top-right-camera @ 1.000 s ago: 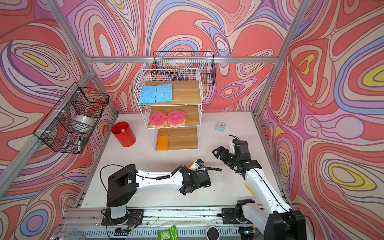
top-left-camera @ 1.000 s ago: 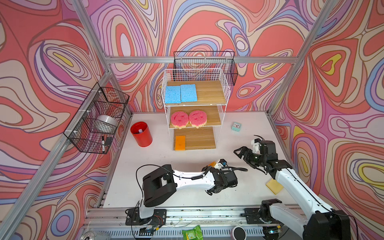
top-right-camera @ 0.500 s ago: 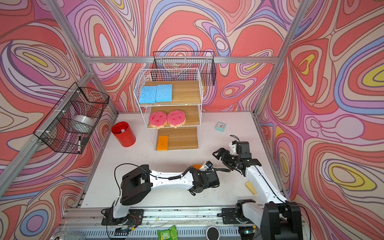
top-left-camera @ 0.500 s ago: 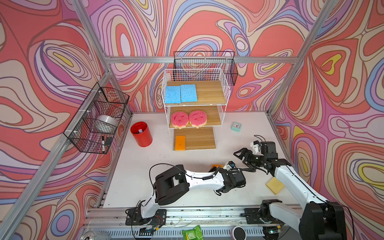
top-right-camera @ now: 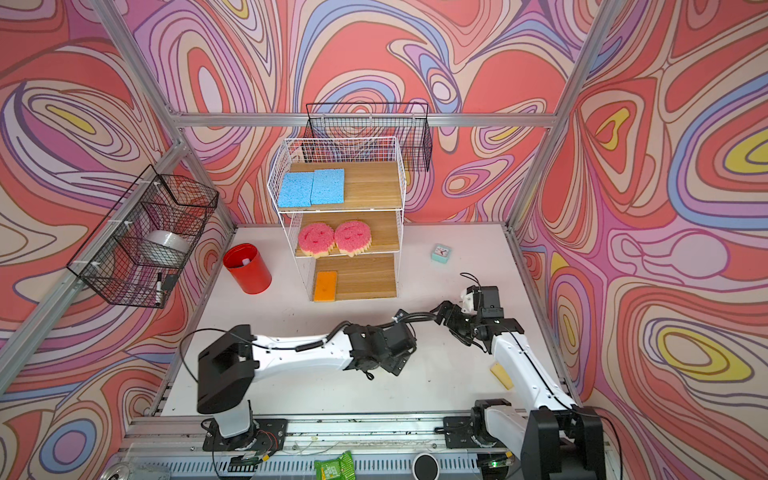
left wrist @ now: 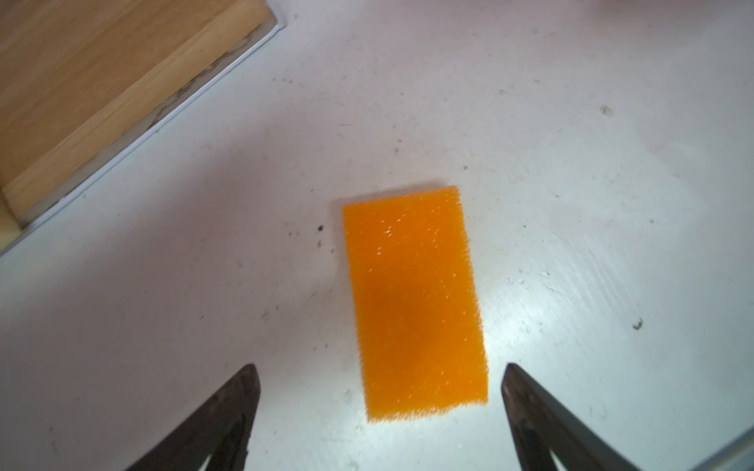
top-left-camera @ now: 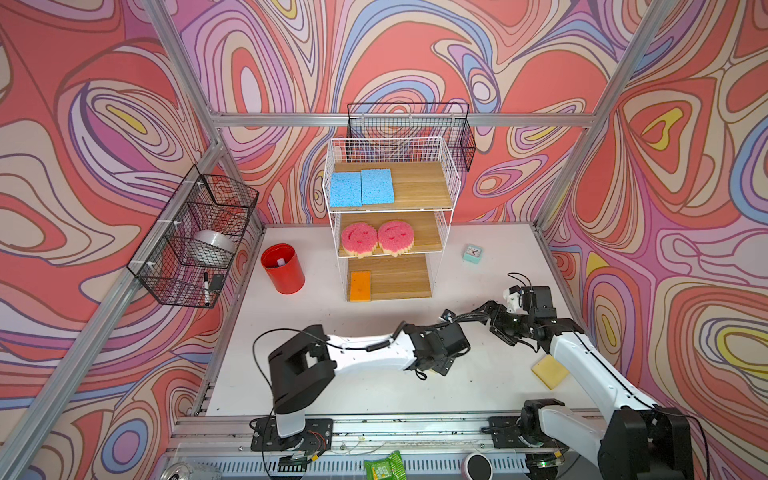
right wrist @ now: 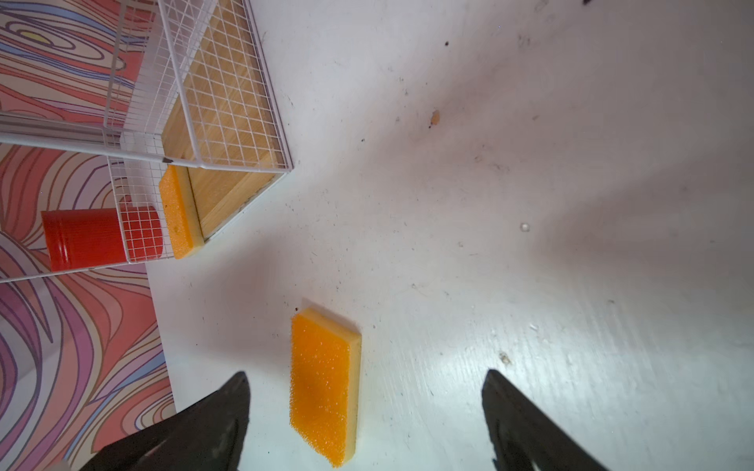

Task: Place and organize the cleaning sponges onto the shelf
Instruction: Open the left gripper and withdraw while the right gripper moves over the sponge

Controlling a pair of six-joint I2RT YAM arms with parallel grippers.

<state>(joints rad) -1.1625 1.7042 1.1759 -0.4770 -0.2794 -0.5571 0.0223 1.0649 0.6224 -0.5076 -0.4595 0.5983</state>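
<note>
An orange sponge (left wrist: 414, 301) lies flat on the white table, orange side up, with its yellow side (right wrist: 354, 379) showing in the right wrist view. My left gripper (left wrist: 379, 367) hangs open above its near end. My right gripper (right wrist: 366, 372) is open too, close beside it and not touching. In both top views the left wrist (top-left-camera: 440, 347) hides this sponge. A yellow sponge (top-left-camera: 549, 371) lies by the right arm. The shelf (top-left-camera: 419, 187) holds two blue sponges (top-left-camera: 360, 189), two pink smiley sponges (top-left-camera: 377, 238) and an orange sponge (top-left-camera: 360, 285) on its lowest board.
A red cup (top-left-camera: 283, 269) stands left of the shelf and a mint clock (top-left-camera: 472, 253) to its right. Black wire baskets hang on the left wall (top-left-camera: 195, 237) and behind the shelf (top-left-camera: 409, 129). The two arms nearly meet at the right gripper (top-left-camera: 496, 324).
The left arm has swung a little to the left and its jaws have opened wide. Its wrist now covers the orange sponge that showed beside it. The right gripper shifted slightly nearer.
</note>
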